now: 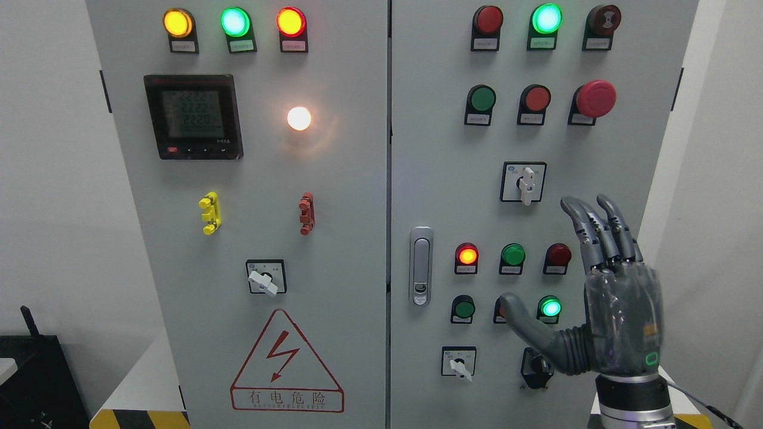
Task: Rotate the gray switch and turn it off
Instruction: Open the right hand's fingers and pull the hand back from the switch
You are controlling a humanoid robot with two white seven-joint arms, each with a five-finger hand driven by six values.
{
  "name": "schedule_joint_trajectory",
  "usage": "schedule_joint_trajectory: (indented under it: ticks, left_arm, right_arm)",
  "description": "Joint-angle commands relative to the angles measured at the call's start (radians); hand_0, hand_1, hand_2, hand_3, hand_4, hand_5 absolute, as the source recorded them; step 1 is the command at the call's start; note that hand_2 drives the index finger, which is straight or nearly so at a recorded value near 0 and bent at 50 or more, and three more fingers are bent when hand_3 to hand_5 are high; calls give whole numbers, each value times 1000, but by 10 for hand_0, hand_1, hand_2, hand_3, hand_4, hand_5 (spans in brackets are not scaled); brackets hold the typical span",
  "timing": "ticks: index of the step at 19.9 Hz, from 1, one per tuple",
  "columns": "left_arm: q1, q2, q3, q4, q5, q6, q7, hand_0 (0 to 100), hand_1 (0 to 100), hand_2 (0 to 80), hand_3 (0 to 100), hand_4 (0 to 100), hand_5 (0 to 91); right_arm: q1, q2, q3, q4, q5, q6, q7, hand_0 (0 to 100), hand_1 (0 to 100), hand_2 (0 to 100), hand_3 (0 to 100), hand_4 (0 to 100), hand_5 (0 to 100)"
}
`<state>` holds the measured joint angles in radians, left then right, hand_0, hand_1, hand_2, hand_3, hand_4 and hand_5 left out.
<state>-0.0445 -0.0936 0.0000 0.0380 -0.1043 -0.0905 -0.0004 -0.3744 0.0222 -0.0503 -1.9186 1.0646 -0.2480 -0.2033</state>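
Note:
A grey cabinet has two doors carrying lamps, push buttons and rotary switches. Three grey-white rotary switches show: one on the right door's upper middle [524, 182] with its knob pointing down, one at the right door's bottom [459, 363], and one on the left door [264, 278]. My right hand [551, 259] is raised in front of the right door's lower right, fingers spread and holding nothing. Its fingertips [587, 208] are just right of and below the upper switch. Its thumb [524, 322] covers part of a red button. My left arm is out of view.
A black key switch [536, 369] sits just under my thumb. A large red mushroom button [596, 98] is at the upper right. A door latch handle [421, 265] is on the right door's left edge. A meter display [193, 116] is on the left door.

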Motion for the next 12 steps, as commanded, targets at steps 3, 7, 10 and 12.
schedule_joint_trajectory:
  ticks: [3,7,10,12]
  left_arm:
    - [0,0,32,0,0,0,0,120,389,0,0,0,0]
    - [0,0,32,0,0,0,0,120,389,0,0,0,0]
    - [0,0,32,0,0,0,0,120,389,0,0,0,0]
    - [0,0,32,0,0,0,0,120,389,0,0,0,0]
  right_arm:
    - [32,-45,-5,-45,0,0,-1,26,162,0,0,0,0]
    - [37,-45,-3,-46,0,0,-2,29,173,0,0,0,0]
    - [38,-45,-3,-50,0,0,-1,40,173,0,0,0,0]
    - [38,-45,-2,-50,0,1,-2,45,171,0,0,0,0]
